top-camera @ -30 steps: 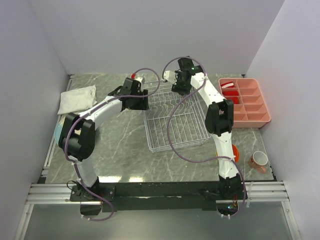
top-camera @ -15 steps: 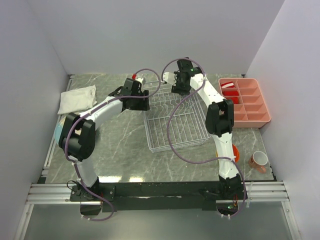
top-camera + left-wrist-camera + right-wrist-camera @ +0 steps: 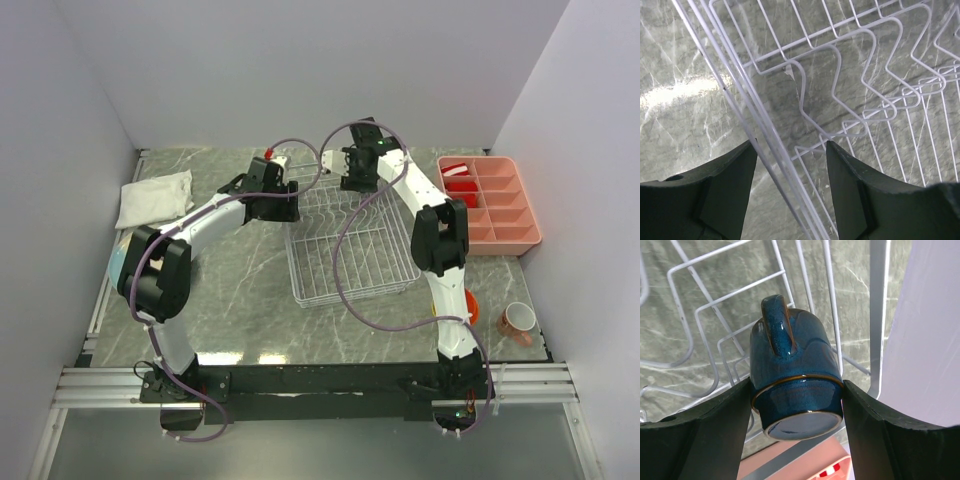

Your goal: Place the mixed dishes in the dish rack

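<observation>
Right arm has nudged to the left, taking the dark blue mug (image 3: 792, 365) along. The right gripper (image 3: 795, 405) is clamped on its sides, handle up, over the dish rack's (image 3: 380, 250) far right corner, probably lined up to set it in. The left gripper (image 3: 790, 155) straddles the rack rim with jaws apart, maybe steadying it. A purple cable (image 3: 395, 326) droops across the wires, and the pink tray (image 3: 500, 205) sits just beside.

Top camera looks down from behind the arms; both wrist cameras face down, close over the shared dish rack (image 3: 330, 270).
</observation>
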Robot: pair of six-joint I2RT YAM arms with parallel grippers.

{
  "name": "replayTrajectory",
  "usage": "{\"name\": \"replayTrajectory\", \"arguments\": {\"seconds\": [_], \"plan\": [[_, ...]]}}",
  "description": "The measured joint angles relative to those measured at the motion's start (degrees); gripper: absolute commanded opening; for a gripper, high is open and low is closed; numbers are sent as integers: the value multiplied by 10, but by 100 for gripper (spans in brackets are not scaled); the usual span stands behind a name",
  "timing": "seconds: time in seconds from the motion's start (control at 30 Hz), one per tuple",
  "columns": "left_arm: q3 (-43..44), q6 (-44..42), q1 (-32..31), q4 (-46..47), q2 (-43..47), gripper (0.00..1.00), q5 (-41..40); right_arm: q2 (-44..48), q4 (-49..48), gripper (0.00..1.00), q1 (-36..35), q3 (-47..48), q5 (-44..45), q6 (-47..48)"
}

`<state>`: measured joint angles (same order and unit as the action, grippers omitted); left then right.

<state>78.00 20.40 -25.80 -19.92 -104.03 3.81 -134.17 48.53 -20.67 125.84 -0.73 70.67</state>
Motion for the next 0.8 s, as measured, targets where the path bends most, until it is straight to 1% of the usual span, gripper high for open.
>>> {"name": "replayTrajectory", "arguments": {"seconds": [0.13,0.27,0.47,0.53,0.57,0.6,0.63,0.77,0.8], "plan": [[0,0,-3,2,0,63,0,2,12,39,-3,0,-6,19],[0,0,-5,2,0,64,-1,3,31,42,-5,6,-9,35],[0,-2,-7,4,-3,65,-2,0,70,43,-6,22,-14,50],[0,-3,-8,4,-5,65,-3,-7,83,46,-6,35,-15,51],[0,-3,-8,5,-5,66,-3,-12,91,51,-6,44,-15,51],[0,-3,-8,5,-6,66,-4,-13,93,52,-6,46,-15,53],[1,-4,-8,5,-6,66,-4,-14,94,53,-6,46,-14,53],[1,-9,-9,6,-8,66,-5,-13,83,64,-7,35,-12,58],[1,-10,-9,7,-8,66,-5,-13,79,65,-7,31,-12,59]]}}
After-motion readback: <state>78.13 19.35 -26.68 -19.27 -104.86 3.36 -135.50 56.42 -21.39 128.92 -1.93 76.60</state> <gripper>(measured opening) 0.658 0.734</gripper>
